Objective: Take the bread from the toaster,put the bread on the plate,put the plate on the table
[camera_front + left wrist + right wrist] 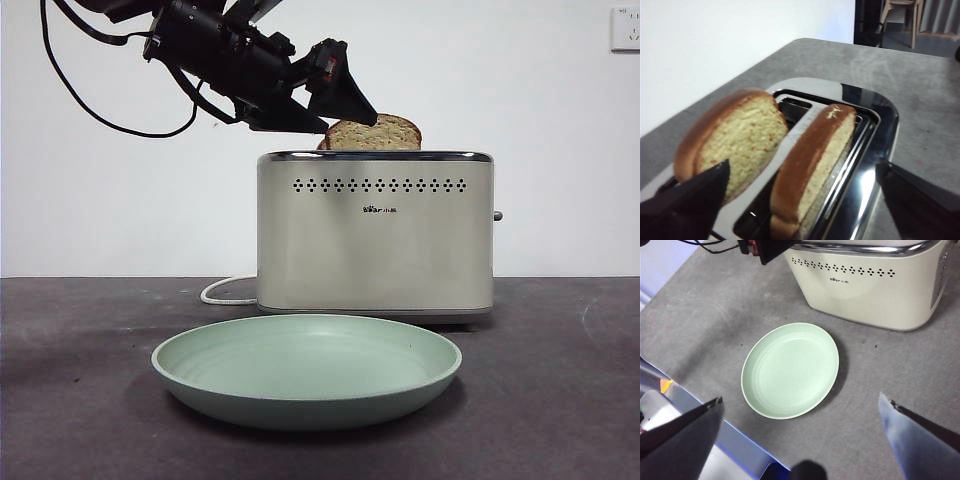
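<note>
The cream toaster point(375, 235) point(875, 150) point(870, 290) stands on the table point(560, 400) with two brown slices in its slots. The bread point(372, 133) point(812, 160) pokes up from the slot nearer the front. A second slice point(735, 142) stands in the slot nearer the wall. My left gripper point(350, 110) point(802, 195) hovers open just above the toaster's left end, its jaws spread wider than both slices and touching neither. The mint-green plate point(306, 370) point(790, 370) lies empty in front of the toaster. My right gripper point(800, 440) hangs open high above the plate.
A white cord point(225, 290) runs from the toaster's back left along the table. A white wall stands behind. In the right wrist view the table's near edge point(715, 440) lies close to the plate.
</note>
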{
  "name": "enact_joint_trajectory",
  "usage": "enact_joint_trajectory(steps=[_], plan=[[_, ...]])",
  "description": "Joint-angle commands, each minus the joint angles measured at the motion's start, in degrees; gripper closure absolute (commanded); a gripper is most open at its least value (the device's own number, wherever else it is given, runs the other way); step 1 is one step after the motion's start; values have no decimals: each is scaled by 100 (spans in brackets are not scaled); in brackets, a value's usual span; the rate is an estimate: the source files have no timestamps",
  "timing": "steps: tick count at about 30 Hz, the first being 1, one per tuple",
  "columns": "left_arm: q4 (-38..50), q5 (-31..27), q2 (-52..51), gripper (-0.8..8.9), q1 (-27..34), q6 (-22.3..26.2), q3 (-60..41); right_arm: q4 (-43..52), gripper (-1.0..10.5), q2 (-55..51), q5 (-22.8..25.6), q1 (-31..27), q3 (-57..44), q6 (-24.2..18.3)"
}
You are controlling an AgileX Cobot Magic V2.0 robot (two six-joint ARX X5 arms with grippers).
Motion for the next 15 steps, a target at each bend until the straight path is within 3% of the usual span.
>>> enact_joint_trajectory(steps=[1, 7, 15], plan=[[70, 0, 153, 446, -22, 70, 13, 11, 317, -2, -2, 13, 13, 26], [46, -9, 334, 453, -85, 7, 13, 9, 317, -2, 0, 11, 13, 26], [297, -103, 332, 824, -168, -87, 13, 0, 318, -2, 0, 11, 13, 26]])
